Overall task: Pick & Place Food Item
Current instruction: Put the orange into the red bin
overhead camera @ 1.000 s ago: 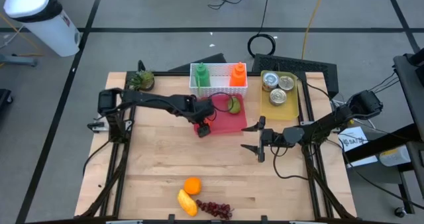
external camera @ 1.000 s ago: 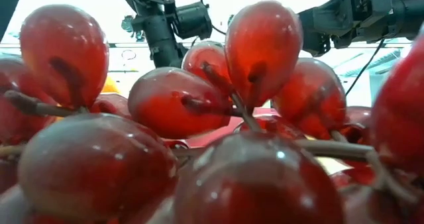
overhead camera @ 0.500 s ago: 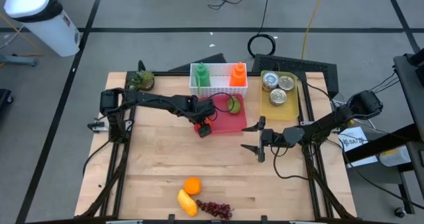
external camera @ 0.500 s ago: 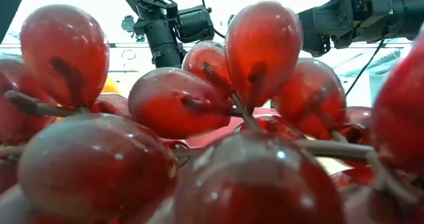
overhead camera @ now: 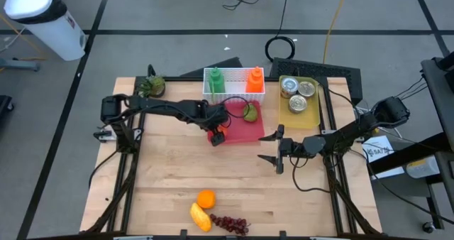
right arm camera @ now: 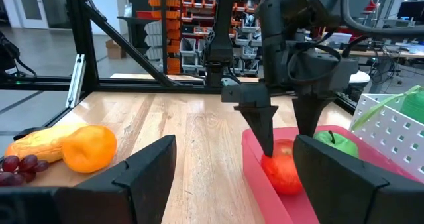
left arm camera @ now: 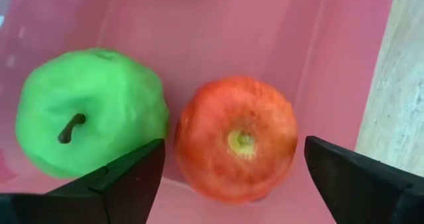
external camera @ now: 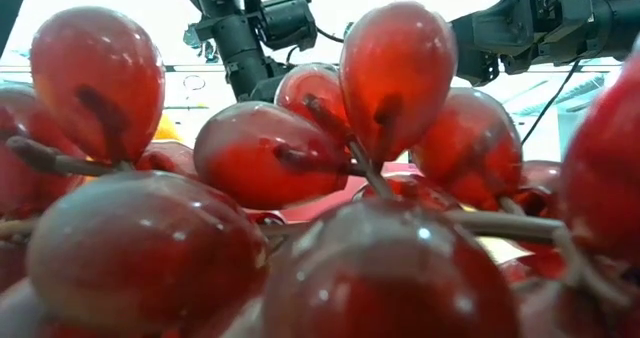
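Observation:
A red apple [left arm camera: 235, 138] and a green apple [left arm camera: 93, 111] lie side by side in the pink tray [overhead camera: 245, 131] at the table's far middle. My left gripper [overhead camera: 230, 117] hangs open over the tray, pointing down. Its two fingers stand on either side of the red apple and just above it, as the right wrist view [right arm camera: 286, 141] shows. The green apple [overhead camera: 250, 113] is hidden under my left arm in the high view. My right gripper [overhead camera: 262, 147] waits open and empty over the table, right of the tray.
A white basket [overhead camera: 234, 84] with a green and an orange bottle stands behind the tray. A yellow tray [overhead camera: 299, 101] with cans is at the far right. An orange [overhead camera: 206, 198], a yellow food item [overhead camera: 200, 217] and red grapes [overhead camera: 230, 224] lie at the near edge.
My left arm's wrist has risen a little over the pink tray. The apples and my right gripper have kept still.

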You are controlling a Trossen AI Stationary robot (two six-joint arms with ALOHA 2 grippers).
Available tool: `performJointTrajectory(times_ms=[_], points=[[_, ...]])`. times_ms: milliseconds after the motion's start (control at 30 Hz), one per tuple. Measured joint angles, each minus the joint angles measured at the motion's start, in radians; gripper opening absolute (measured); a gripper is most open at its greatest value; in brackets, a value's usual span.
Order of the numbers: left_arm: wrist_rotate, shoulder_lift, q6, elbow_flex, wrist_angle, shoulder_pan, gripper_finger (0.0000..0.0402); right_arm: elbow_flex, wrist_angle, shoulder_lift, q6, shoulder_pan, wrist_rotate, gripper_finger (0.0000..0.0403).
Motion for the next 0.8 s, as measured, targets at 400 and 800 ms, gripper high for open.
performJointTrajectory(times_ms=[400, 800], points=[[0.000, -0.083, -0.021, 0.000, -0.006, -0.019, 0.0369, 0.000, -0.001, 0.000, 0.003, 0.000, 0.000, 0.0283], [0.005, -0.222, -0.113, 0.002, -0.028, -0.277, 0.0368, 0.000, -0.019, 0.000, 0.003, 0.000, 0.000, 0.0283]])
